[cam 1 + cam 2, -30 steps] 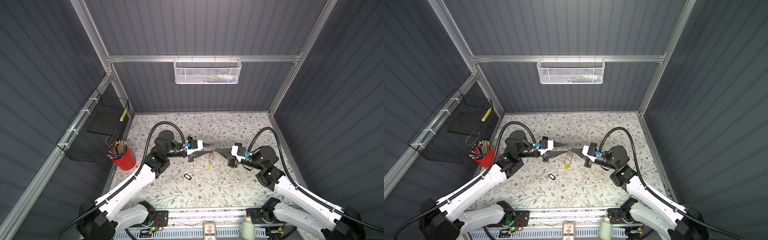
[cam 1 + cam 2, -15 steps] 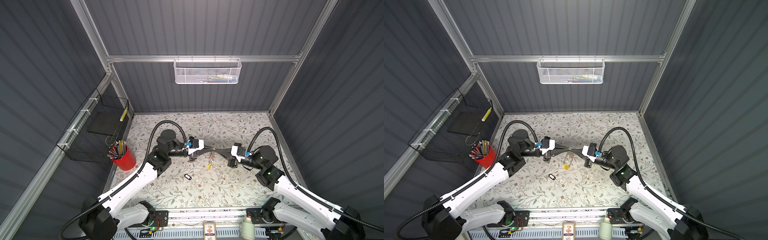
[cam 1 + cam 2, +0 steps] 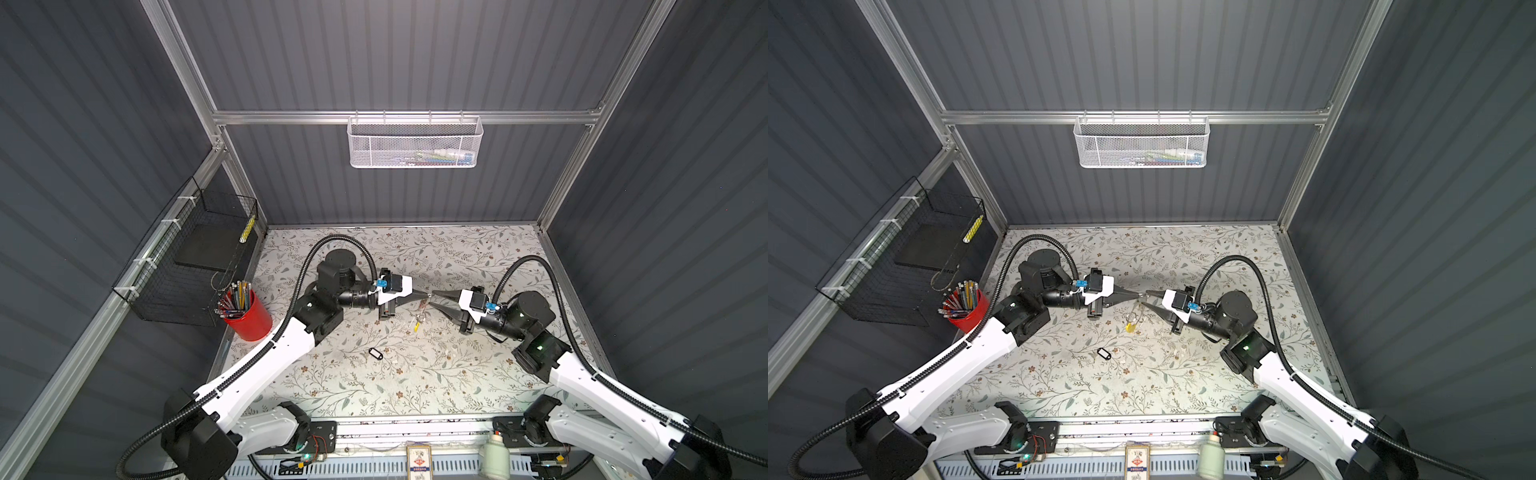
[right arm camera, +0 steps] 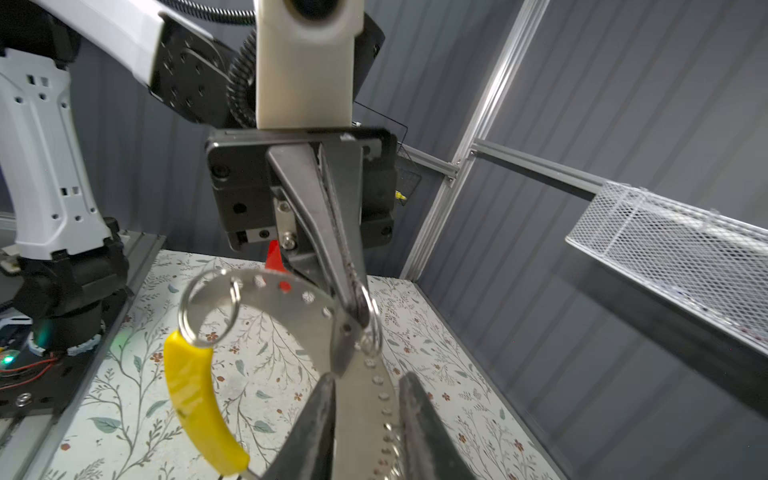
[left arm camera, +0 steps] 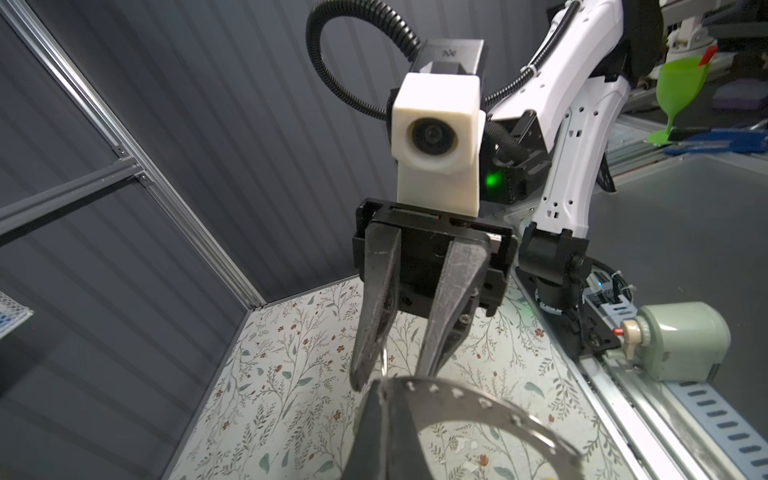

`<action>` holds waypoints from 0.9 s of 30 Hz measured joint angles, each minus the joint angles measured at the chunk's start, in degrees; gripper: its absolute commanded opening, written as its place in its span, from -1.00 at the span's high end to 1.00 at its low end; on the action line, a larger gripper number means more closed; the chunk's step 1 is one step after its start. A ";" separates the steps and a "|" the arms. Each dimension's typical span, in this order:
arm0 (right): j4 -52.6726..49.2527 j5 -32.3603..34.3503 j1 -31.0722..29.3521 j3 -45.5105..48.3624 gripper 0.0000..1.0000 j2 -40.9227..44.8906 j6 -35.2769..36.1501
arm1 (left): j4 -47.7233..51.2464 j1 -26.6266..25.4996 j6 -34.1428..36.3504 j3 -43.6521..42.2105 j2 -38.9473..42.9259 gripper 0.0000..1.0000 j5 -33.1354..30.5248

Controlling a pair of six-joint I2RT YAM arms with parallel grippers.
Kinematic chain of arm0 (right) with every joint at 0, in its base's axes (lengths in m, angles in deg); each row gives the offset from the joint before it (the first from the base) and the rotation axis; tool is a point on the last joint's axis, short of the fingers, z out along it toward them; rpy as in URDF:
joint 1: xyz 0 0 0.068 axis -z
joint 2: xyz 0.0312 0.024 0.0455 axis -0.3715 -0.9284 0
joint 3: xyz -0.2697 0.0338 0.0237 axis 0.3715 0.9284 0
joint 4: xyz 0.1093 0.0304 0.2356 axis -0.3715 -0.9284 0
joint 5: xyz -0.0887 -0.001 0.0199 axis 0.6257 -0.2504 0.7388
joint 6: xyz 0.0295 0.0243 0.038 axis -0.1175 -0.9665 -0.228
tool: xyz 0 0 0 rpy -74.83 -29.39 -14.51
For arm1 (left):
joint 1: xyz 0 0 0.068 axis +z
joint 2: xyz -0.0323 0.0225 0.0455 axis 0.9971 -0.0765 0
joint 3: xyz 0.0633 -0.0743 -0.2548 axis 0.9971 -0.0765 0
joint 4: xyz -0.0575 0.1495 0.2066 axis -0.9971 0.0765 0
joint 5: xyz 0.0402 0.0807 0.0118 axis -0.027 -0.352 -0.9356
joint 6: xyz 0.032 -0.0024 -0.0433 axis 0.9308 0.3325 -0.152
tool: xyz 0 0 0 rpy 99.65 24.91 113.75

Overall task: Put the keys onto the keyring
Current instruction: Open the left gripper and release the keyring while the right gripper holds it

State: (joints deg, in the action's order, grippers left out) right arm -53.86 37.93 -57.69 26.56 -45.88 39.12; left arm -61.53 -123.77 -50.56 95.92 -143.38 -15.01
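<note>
Your left gripper [image 4: 353, 316]: pressed together on the keyring [image 4: 291, 293], held above the bench [image 3: 457, 374]. Your right gripper [image 5: 395, 374]: spread, fingers either side of the keyring. Black-framed key [image 3: 375, 353]: flat on the bench, well apart.

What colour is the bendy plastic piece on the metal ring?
The plastic piece is bright yellow, clearest in the right wrist view.
</note>
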 measured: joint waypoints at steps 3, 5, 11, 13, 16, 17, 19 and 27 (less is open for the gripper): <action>-5.11 2.67 0.02 -1.09 0.35 2.43 3.65 | 6.62 0.00 4.96 3.50 -0.48 1.00 -1.57; -8.15 3.85 0.00 -2.54 0.34 3.30 5.99 | 10.97 -0.20 8.44 5.33 -0.90 1.00 -3.26; -14.71 4.44 -0.02 -5.77 0.41 4.15 11.17 | 21.57 -3.45 18.01 9.86 -3.34 1.00 -10.40; -16.35 4.39 -0.07 -6.67 0.42 3.93 12.35 | 23.41 -4.26 20.22 10.40 -3.58 1.00 -12.33; -17.77 4.00 -0.07 -6.78 0.42 3.76 13.73 | 24.98 -5.03 22.49 10.99 -3.61 1.00 -14.16; -18.36 3.80 -0.09 -6.78 0.42 3.65 14.08 | 25.33 -5.07 23.10 11.10 -3.61 1.00 -14.64; -19.50 3.37 -0.11 -6.86 0.43 3.50 14.78 | 25.57 -5.33 23.98 11.15 -3.61 1.00 -15.37; -23.52 1.16 -0.33 -7.87 0.44 2.62 16.70 | 25.40 -6.08 26.18 11.15 -3.54 1.00 -17.53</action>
State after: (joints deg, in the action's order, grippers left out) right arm -77.38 39.09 -58.01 18.69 -43.25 55.82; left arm -36.13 -129.84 -24.37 107.06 -146.92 -32.54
